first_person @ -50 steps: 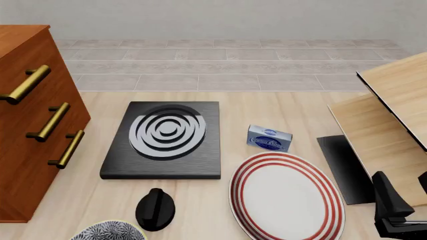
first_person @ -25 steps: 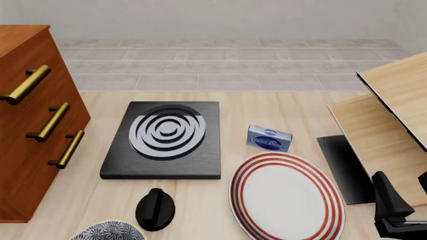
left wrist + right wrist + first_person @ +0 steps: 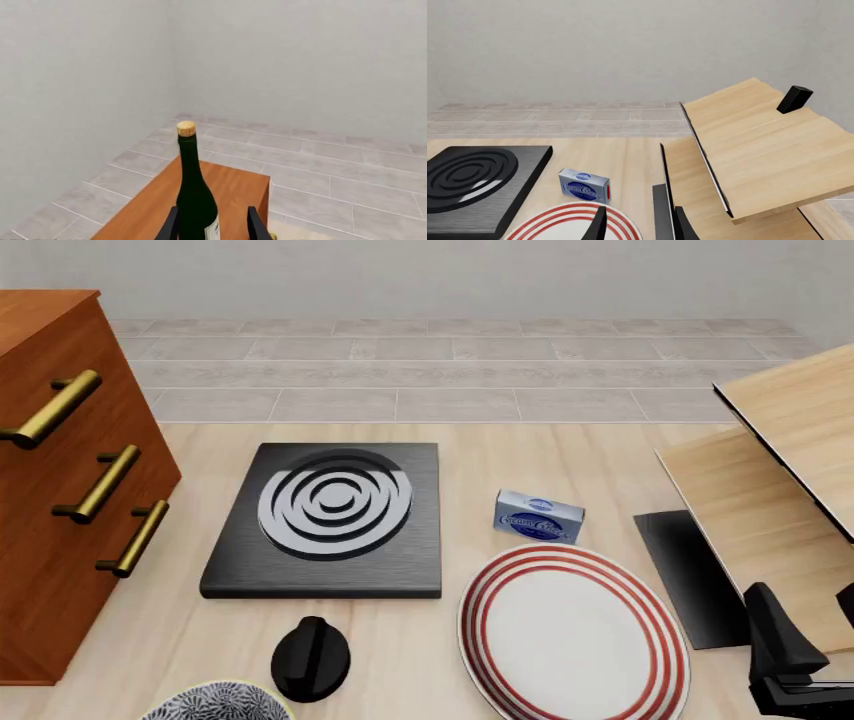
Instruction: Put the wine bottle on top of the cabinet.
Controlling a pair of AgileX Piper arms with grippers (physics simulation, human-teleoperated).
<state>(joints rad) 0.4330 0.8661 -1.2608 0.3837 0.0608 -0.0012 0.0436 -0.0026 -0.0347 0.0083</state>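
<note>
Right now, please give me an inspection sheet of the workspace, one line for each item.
Surface: light wood table, crowded.
Job's things: wine bottle upright between the left gripper fingers, over the cabinet top; contact with the top hidden.
Clutter: black hotplate, striped plate, blue box, black knob, patterned bowl, pale wood furniture.
Grippers: left open around the bottle; right gripper open, empty.
Cables: nothing seen.
Surroundings: tiled floor, plain wall.

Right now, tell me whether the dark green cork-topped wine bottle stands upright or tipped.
Upright: the dark green wine bottle rises vertically, cork uppermost, between the left gripper fingers, above the reddish-brown wooden cabinet.
</note>
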